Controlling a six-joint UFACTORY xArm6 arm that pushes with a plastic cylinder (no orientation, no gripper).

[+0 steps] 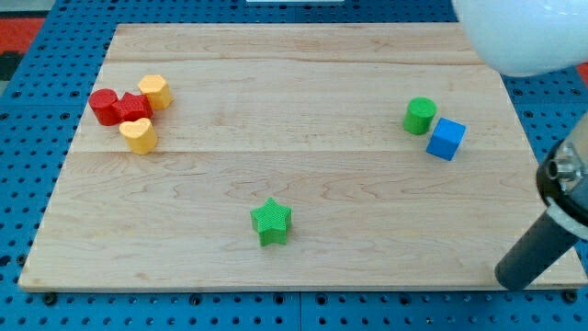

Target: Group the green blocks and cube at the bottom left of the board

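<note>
A green star block (271, 222) lies at the bottom middle of the wooden board (294, 83). A green cylinder (420, 116) stands at the right, touching or nearly touching a blue cube (446, 139) just below and right of it. My rod comes in from the view's right edge, and my tip (508, 279) rests near the board's bottom right corner, well below the blue cube and far right of the green star.
A cluster sits at the upper left: a red block (105, 107), a second red block (134, 106), a yellow block (154, 91) above them and a yellow block (139, 135) below. A white round body (524, 32) fills the top right corner.
</note>
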